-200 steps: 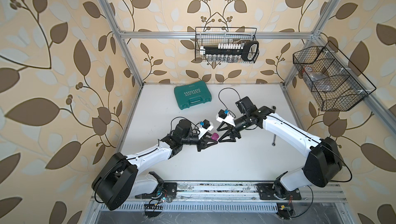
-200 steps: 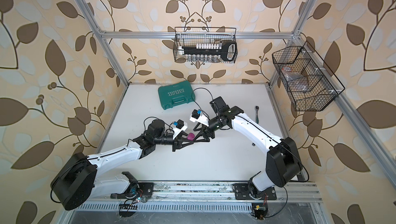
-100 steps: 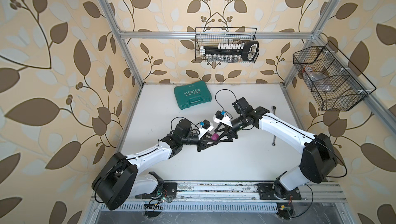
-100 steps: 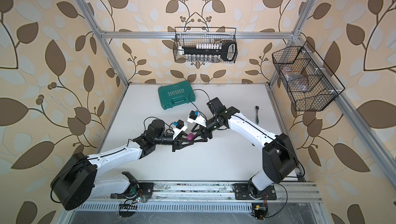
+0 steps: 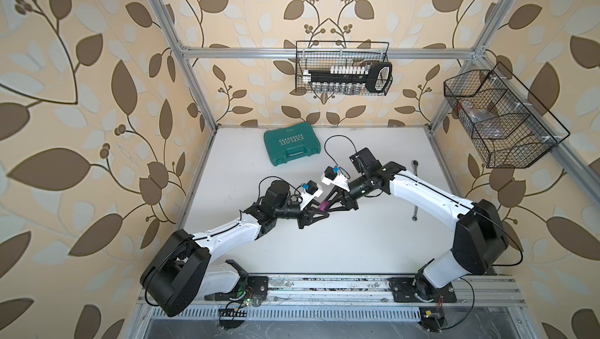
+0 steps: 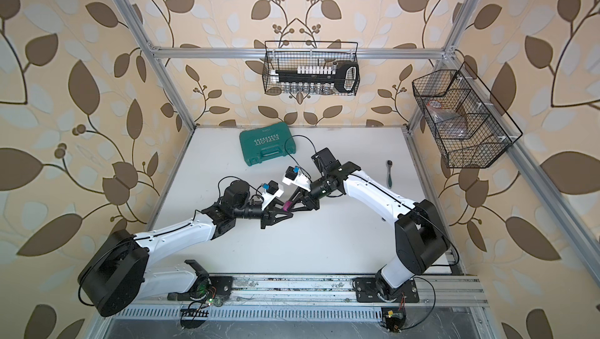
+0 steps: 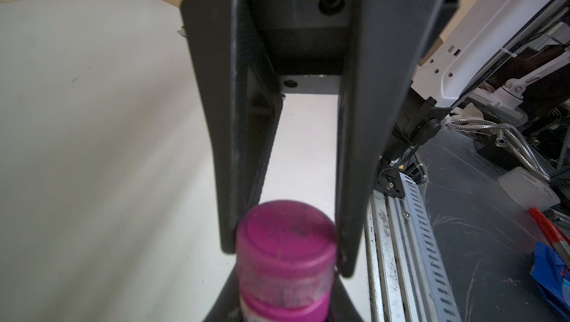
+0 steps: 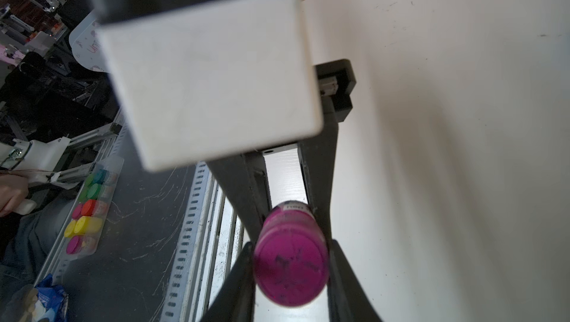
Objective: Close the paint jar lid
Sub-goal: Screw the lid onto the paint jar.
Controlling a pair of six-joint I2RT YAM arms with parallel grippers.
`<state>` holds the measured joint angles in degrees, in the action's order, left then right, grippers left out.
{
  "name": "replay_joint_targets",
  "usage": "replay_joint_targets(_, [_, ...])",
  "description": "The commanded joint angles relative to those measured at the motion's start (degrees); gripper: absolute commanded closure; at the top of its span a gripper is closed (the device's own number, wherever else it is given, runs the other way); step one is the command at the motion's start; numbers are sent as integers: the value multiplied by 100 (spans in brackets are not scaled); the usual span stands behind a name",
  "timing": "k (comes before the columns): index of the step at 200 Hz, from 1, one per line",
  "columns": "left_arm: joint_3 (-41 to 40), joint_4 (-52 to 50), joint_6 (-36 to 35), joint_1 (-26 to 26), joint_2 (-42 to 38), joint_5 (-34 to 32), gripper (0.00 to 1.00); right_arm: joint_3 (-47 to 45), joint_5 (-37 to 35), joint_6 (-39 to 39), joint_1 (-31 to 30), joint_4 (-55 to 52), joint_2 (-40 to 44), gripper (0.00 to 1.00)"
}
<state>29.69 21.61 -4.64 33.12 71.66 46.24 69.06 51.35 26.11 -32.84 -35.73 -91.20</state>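
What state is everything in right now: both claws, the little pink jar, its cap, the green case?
left gripper: shut on the paint jar
right gripper: shut on the lid
paint jar: held between both grippers, capped
lid: on the jar; how tight, cannot tell
green case: closed, flat on the table

In both top views your paint jar (image 5: 323, 206) is a magenta speck, too small to make out its parts. The left wrist view cuts off its lower end at the picture's edge. In the right wrist view a blurred white block (image 8: 209, 73) hides most of the left gripper (image 8: 290, 212).
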Motion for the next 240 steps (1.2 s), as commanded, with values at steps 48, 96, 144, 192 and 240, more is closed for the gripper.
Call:
replay_joint_targets(48, [50,1290,223,333,-75,-1732,100,144,-1402,-3919,-734,1394,-778,74])
replay_joint_targets(96, [144,1287,232,392,-108,-1843,100,275,-1813,-4898,-1018,1569,-903,64])
replay_joint_targets(144, [-60,1061,193,166,-278,-1504,100,137,-1823,-4407,-419,932,10,38])
replay_joint_targets(192, [81,999,431,-179,-64,-202,100,-34,-781,-2531,510,20,593,29])
replay_joint_targets(240, [362,812,470,-227,195,491,100,-336,-123,-1001,709,291,471,29])
